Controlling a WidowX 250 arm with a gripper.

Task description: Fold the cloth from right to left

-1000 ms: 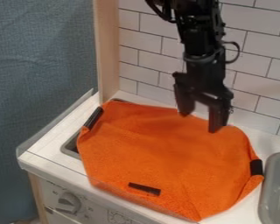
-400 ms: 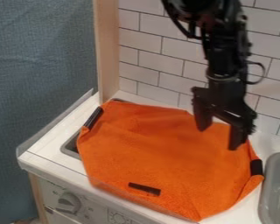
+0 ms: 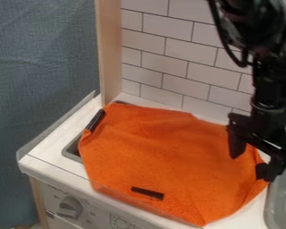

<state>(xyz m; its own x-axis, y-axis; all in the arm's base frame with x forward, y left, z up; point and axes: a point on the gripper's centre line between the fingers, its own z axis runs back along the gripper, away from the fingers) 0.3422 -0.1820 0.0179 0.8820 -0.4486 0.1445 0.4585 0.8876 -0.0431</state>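
Cloth (image 3: pixel 163 156): orange, spread over the counter (image 3: pixel 56 152) and across part of the sink (image 3: pixel 72 151); near edge along the counter's front.
Heading: one blunt point at the bottom, set toward the view's lower right; the upper corner sits at upper left, beside the wood post (image 3: pixel 108 53).
Long axis: weak, outline nearly as broad as long; I read it as slanting from upper left down to lower right.
Dark strips: left strip (image 3: pixel 95 120) tilts up to the right; bottom strip (image 3: pixel 148 193) tilts down to the right.
My gripper (image 3: pixel 251 168): over the cloth's right side, pointing down; jaws released, a gap between the fingers (image 3: pixel 235 145), orange showing through it.
Cloth vs. jaws: most of it lies to the view's left of me; its right edge is under or just beside my right-hand finger. Contact: cannot tell.
Hidden: part of the cloth's right edge, behind that finger; black on black there, so outlines merge.
Cut off: my arm, at the top and right; the grey tub (image 3: pixel 283 201), at the right.
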